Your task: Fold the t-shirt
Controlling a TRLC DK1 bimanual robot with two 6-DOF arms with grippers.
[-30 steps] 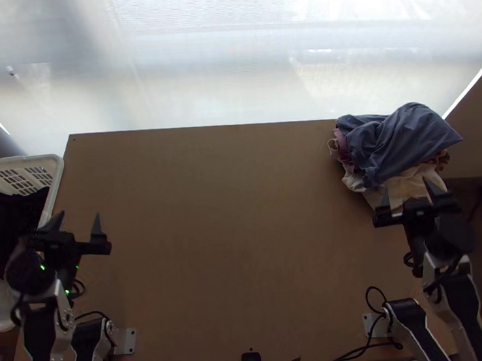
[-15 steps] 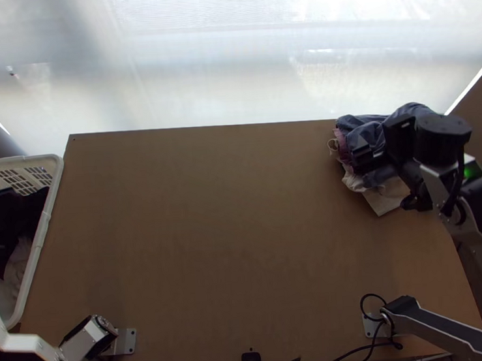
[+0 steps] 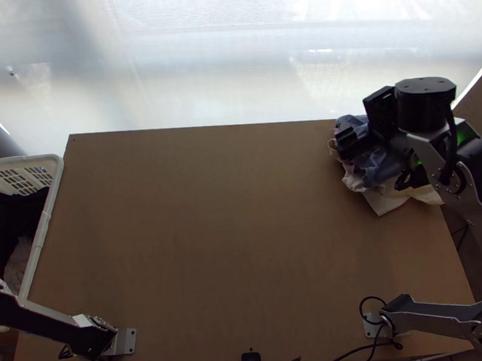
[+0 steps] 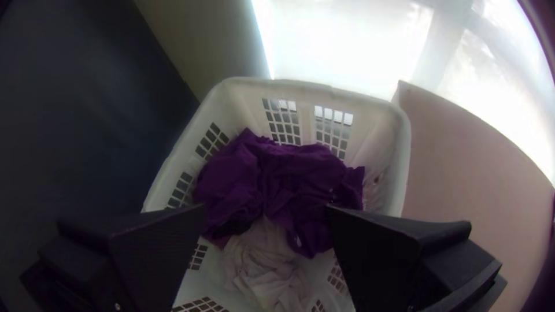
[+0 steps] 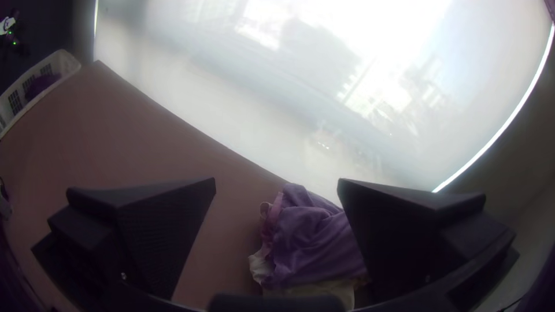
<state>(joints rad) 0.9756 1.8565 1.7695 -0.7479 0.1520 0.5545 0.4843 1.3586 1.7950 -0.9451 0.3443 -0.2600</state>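
**Crumpled laundry in the basket, a layered heap on the worktop**

We cannot single out the t-shirt. The likeliest piece we see is a deep purple cloth (image 4: 277, 179), bunched in soft, rumpled folds inside the basket (image 4: 403, 138), with no collar or sleeve we can make out. Beside and partly under it lies a whitish cloth (image 4: 266, 266), twisted into loose wrinkles. The basket is white, rigid, with rounded corners and latticed walls, and stands by the left edge of the worktop (image 3: 231, 233), a smooth, flat wooden board.

Above the basket, our left end effector (image 4: 267, 207) has its broad black fingers spread, with nothing between the tips. Our right end effector (image 3: 353, 144) is over the heap at the worktop's far right corner, its fingers also wide apart. That heap has a slack blue-grey cloth (image 5: 312, 242), lilac in the right wrist view, over a pinkish edge (image 5: 270, 218) and a cream cloth (image 3: 389, 201).

The right arm covers much of the heap in the top view, and the basket is cut off at that view's left edge. The fingers hide parts of both lots of laundry in the wrist views.

Since the previous frame, our right arm has moved farther toward the far edge, baring more cream cloth, and our left arm has swung outward, uncovering dark cloth in the basket.
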